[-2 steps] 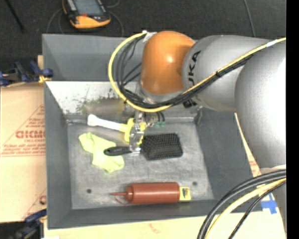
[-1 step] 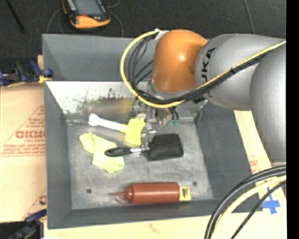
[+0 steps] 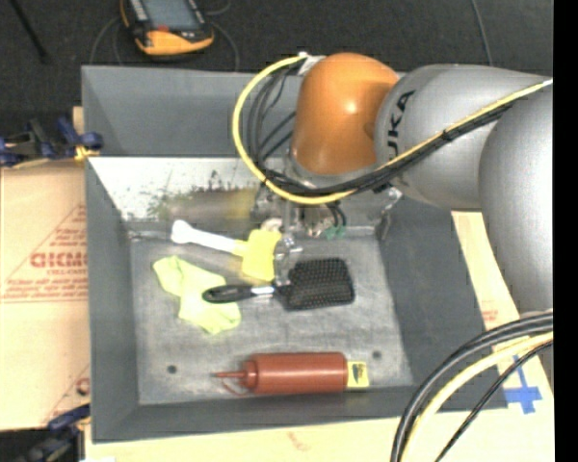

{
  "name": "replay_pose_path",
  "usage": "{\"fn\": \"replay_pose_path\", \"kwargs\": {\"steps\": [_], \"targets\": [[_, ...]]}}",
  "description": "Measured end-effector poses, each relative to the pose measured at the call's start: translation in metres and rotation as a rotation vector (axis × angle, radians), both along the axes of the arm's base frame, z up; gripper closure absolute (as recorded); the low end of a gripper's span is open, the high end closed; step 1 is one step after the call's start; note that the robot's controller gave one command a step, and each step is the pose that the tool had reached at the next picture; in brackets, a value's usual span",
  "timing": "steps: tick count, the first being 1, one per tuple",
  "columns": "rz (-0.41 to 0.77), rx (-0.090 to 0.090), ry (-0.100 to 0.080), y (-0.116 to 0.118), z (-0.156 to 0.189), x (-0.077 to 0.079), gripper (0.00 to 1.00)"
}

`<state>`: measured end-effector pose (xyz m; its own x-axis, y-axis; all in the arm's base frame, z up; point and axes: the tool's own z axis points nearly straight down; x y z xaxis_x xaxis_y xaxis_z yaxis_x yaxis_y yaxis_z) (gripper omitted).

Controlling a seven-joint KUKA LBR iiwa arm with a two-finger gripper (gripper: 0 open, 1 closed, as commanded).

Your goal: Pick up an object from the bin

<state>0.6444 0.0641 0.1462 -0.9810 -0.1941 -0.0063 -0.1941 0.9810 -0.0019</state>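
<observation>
The pincer [image 3: 287, 247] hangs under the orange wrist cover [image 3: 342, 114], at the upper left corner of the black hairbrush [image 3: 318, 283] head. Its opening cannot be told from this view.

The hairbrush lies in the middle of the grey bin [image 3: 111, 287]. Its long axis runs left to right, with the handle pointing left. The nearest candidates are judged to be:

- the hairbrush itself;
- the yellow-headed tool with a white handle [image 3: 256, 255], just left of the pincer and up-left of the hairbrush.

Also in the bin:

- a yellow-green cloth [image 3: 188, 287], left of the hairbrush, under its handle tip;
- a red-brown bottle [image 3: 294, 373], well below the hairbrush.
</observation>
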Motion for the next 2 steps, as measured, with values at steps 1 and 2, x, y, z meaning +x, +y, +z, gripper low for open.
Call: {"fn": "replay_pose_path", "kwargs": {"steps": [1, 2], "targets": [[-0.116, 0.008, -0.005, -0.0694, -0.0614, -0.0283, 0.0], [-0.13, 0.0, 0.0, -0.0758, -0.0616, -0.029, 1.0]]}}
